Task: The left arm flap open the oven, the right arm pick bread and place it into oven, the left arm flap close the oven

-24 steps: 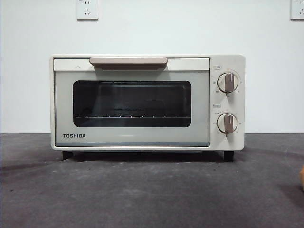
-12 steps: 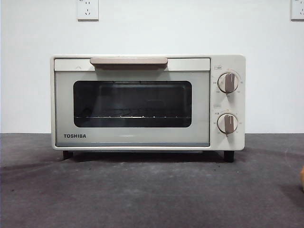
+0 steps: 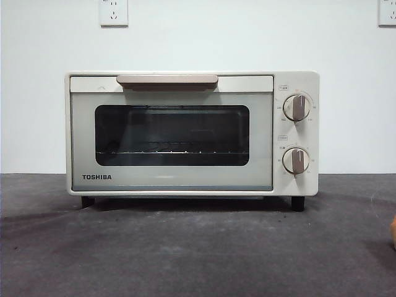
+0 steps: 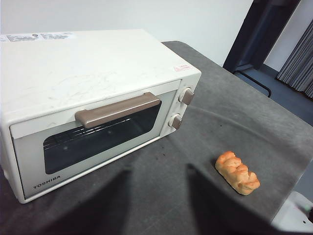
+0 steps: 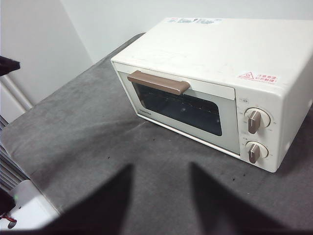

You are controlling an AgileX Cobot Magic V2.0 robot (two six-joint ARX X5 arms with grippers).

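Observation:
The cream-white TOSHIBA oven stands on the dark grey table with its glass door shut and its beige bar handle at the top. It also shows in the left wrist view and the right wrist view. The golden-orange bread lies on the table off the oven's knob side, and only a sliver of it shows at the front view's right edge. My left gripper is open and empty, high above the table in front of the oven. My right gripper is open and empty, also high and clear of the oven.
The grey table ends close beyond the bread. Two beige knobs sit on the oven's right panel. A white wall with sockets stands behind the oven. A wire rack shows inside through the window.

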